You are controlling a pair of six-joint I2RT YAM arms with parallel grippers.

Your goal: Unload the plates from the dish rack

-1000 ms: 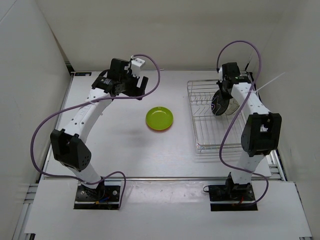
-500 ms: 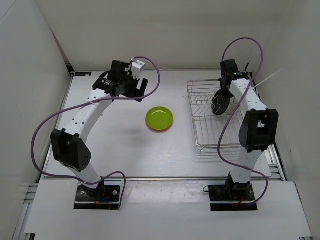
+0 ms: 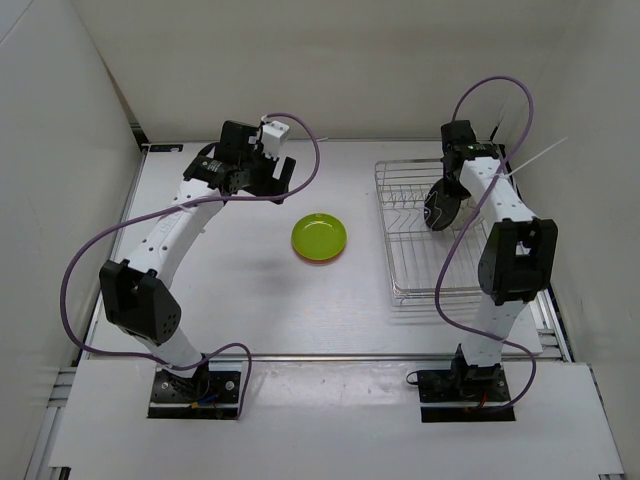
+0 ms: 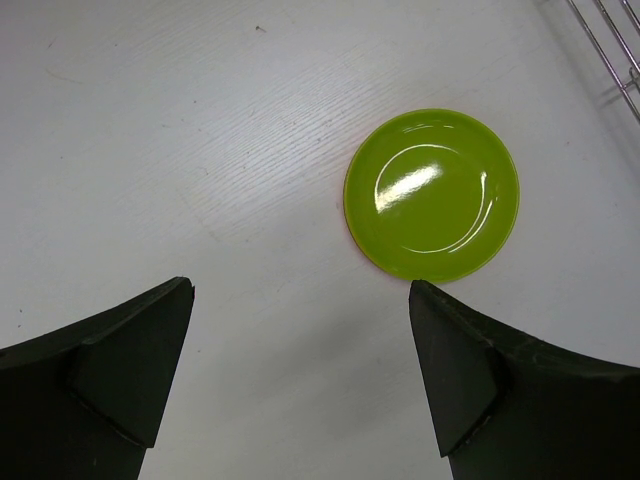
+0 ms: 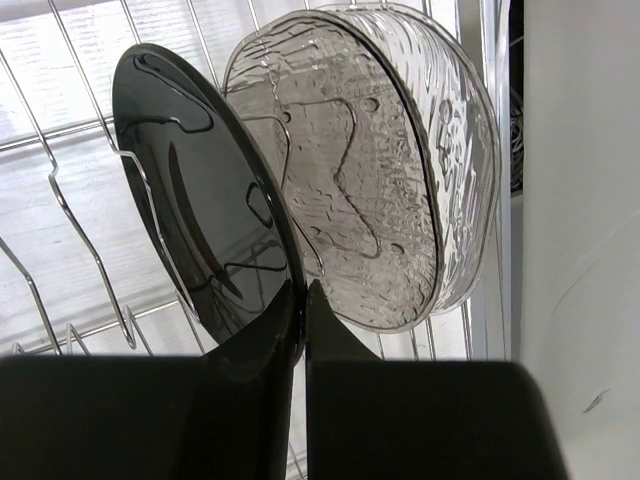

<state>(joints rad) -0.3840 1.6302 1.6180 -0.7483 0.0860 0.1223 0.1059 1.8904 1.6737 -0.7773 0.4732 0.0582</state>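
Note:
A glossy black plate (image 5: 200, 190) stands on edge in the silver wire dish rack (image 3: 415, 270), with a clear plate (image 5: 370, 170) leaning right behind it. My right gripper (image 5: 303, 290) is shut on the black plate's upper rim, one finger on each face. From above, the black plate (image 3: 438, 207) shows under the right wrist at the rack's far end. A lime green plate (image 3: 319, 236) lies flat mid-table, stacked on an orange plate whose rim (image 3: 318, 260) just peeks out. My left gripper (image 4: 300, 285) hangs open above bare table, up-left of the green plate (image 4: 432, 194), holding nothing.
The rack sits at the table's right side, close to the right wall. White walls enclose the table at the left, back and right. A corner of the rack's wires (image 4: 610, 40) shows in the left wrist view.
My right gripper's fingers have shut on the black plate's rim. The right arm's elbow has shifted slightly. The left arm has barely moved.

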